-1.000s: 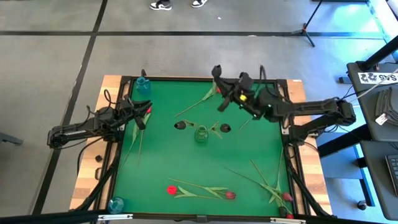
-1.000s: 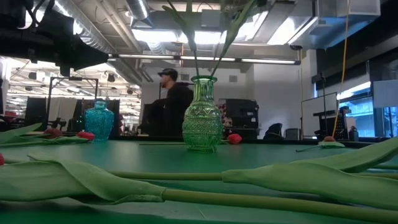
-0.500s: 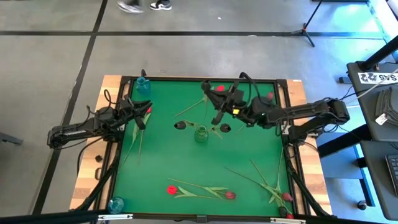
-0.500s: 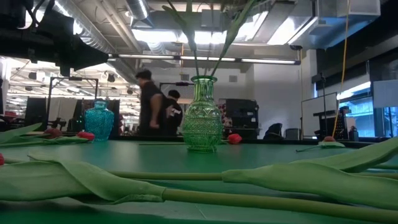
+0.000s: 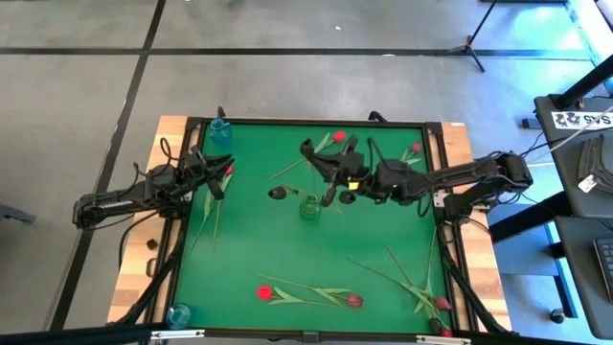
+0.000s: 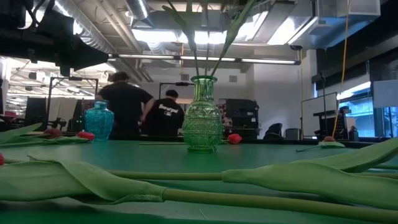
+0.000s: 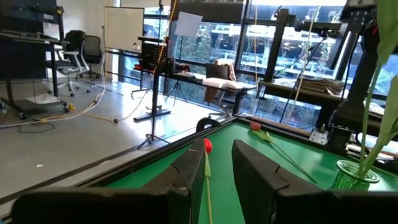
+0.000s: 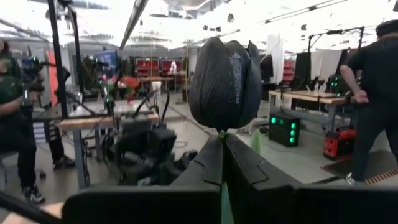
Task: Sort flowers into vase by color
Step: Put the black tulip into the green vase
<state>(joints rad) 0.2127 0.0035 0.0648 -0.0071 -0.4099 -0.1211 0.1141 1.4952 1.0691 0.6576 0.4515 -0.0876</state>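
A green-topped table stands on a grey workshop floor, and two people are busy at benches in the room behind it. At the left edge the left gripper waits with its fingers part open and empty, a red flower lying on the table beyond and below them. A blue vase stands at the far left corner and another at the near left corner; neither shows a flower in it. At the middle, the green glass vase already holds a few stems, their heads drooping to either side. Just right of it, the right gripper is clamped tight on the stem of a near-black flower, carried high above that vase. I judge the sorting is barely started: red and dark flowers lie loose along the near edge, at the right near corner and by the far edge.
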